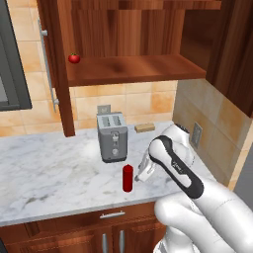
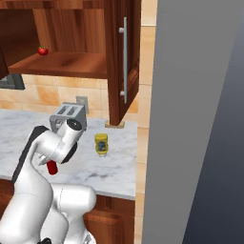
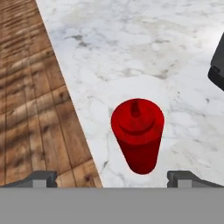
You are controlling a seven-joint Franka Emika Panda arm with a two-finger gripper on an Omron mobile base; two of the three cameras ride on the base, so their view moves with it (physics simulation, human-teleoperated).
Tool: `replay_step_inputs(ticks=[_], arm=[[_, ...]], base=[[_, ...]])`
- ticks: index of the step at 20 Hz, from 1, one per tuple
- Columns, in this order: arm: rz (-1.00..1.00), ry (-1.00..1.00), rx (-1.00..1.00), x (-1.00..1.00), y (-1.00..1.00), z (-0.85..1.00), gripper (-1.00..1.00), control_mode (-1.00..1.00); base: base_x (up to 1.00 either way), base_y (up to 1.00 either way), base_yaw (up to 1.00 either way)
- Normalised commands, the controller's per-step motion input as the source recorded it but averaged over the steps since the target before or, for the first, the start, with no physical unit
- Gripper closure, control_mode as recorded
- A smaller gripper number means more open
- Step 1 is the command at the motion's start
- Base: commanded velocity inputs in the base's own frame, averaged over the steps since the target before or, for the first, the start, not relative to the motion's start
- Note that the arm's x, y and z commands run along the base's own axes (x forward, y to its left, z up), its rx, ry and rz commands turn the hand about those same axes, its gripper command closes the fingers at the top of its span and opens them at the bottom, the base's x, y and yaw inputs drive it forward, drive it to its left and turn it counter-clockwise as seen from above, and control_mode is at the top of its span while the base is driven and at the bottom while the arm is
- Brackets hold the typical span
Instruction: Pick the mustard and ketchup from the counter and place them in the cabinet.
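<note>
My gripper (image 3: 111,177) hangs wide open and empty beside the ketchup (image 3: 137,133); the bottle stands upright near the counter's (image 3: 131,39) front edge, nozzle pointing up.

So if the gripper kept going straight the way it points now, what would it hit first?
Most likely the ketchup: it stands upright on the counter, right of centre between the open gripper fingers in the hand view. How far off is unclear.
</note>
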Motion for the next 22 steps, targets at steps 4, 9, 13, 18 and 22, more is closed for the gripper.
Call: replay_step_inputs(ticks=[4,9,13,18,22], arm=[[0.00,0.00,0.01,0.12,0.18,-0.18,-1.00,-1.00],[0.00,0.00,0.00,0.10,0.14,-0.11,-1.00,-1.00],[0.00,0.00,0.00,0.11,0.15,-0.09,-1.00,-1.00],[0.00,0.00,0.00,0.05,0.10,-0.10,-1.00,-1.00],[-0.02,0.00,0.00,0.04,0.04,-0.12,-1.00,-1.00]], base=[[0.00,0.00,0.00],[0.00,0.00,0.00],[0.00,0.00,0.00],[0.00,0.00,0.00],[0.00,0.00,0.00]])
